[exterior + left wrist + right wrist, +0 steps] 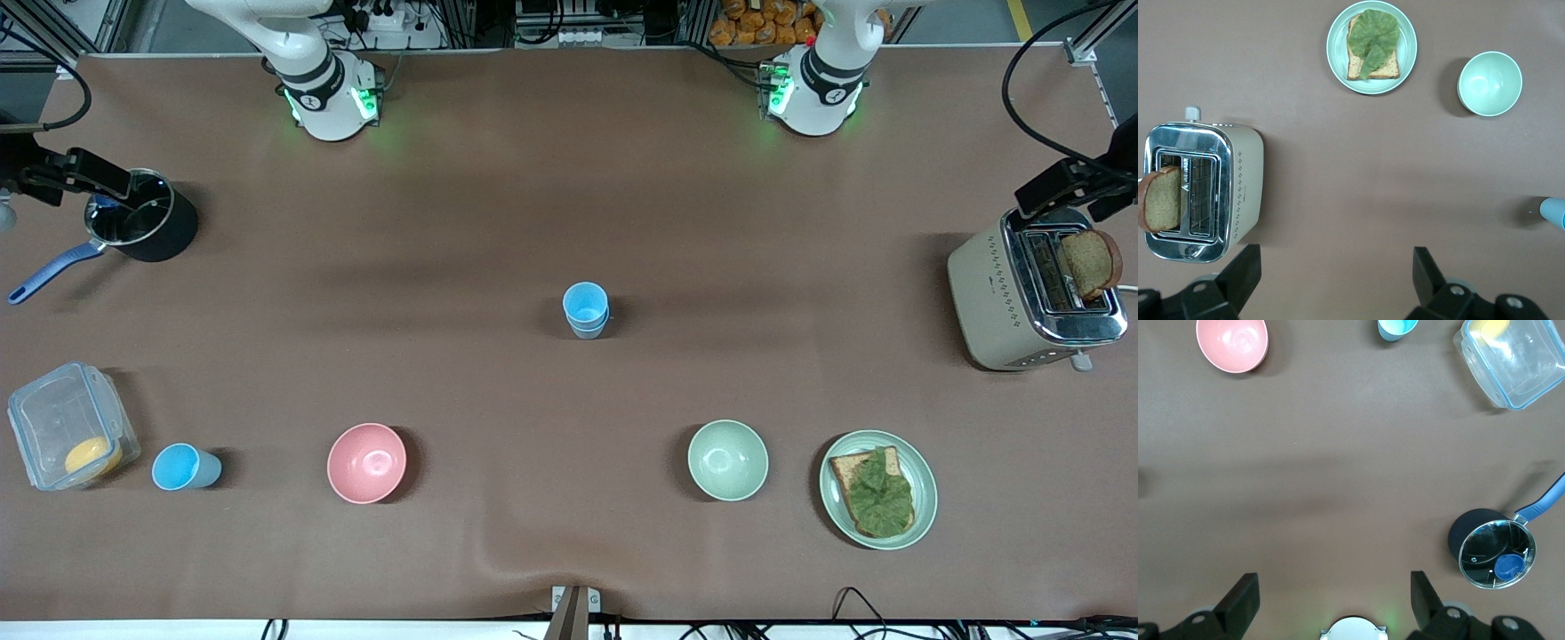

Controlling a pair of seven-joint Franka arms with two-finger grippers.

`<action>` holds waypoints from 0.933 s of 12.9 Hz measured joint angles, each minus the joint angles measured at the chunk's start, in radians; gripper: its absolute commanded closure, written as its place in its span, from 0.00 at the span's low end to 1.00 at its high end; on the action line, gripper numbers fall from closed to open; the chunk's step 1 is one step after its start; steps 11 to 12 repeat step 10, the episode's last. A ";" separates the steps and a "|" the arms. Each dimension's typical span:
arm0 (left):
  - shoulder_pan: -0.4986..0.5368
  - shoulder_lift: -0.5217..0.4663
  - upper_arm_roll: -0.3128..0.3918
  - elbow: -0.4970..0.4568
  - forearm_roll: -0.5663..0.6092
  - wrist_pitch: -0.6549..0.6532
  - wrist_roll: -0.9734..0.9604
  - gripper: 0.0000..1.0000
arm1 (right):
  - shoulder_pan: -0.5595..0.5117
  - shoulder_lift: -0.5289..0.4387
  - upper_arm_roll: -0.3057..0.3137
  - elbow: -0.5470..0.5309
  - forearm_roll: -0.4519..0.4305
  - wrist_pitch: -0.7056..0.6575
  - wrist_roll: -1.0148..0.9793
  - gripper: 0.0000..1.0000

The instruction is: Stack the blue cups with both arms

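Two light-blue cups [586,309] stand nested in one another at the middle of the table; an edge of this stack shows in the left wrist view [1554,213]. A third blue cup [182,468] stands alone toward the right arm's end, between the clear container and the pink bowl; it also shows in the right wrist view [1397,328]. My left gripper [1336,260] is open and empty, high over bare table beside the toaster. My right gripper [1333,583] is open and empty, high over the table by its own base. Both grippers show in the front view.
A pink bowl [366,462] and a pale-green bowl [727,460] sit near the front edge. A plate [925,471] holds bread with lettuce. A toaster [1031,293] with a slice stands at the left arm's end. A black pot [142,227] and a clear container [67,425] are at the right arm's end.
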 measured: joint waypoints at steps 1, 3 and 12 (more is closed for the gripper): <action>-0.001 0.000 -0.001 0.001 0.000 0.000 0.000 0.00 | 0.000 0.000 0.000 0.000 0.000 0.000 0.000 0.00; -0.012 0.000 -0.003 0.002 0.000 -0.001 0.000 0.00 | 0.000 0.000 0.000 0.000 0.000 0.000 0.000 0.00; -0.031 0.000 -0.004 0.003 0.000 -0.001 0.000 0.00 | 0.000 0.000 -0.001 -0.001 0.000 0.000 0.000 0.00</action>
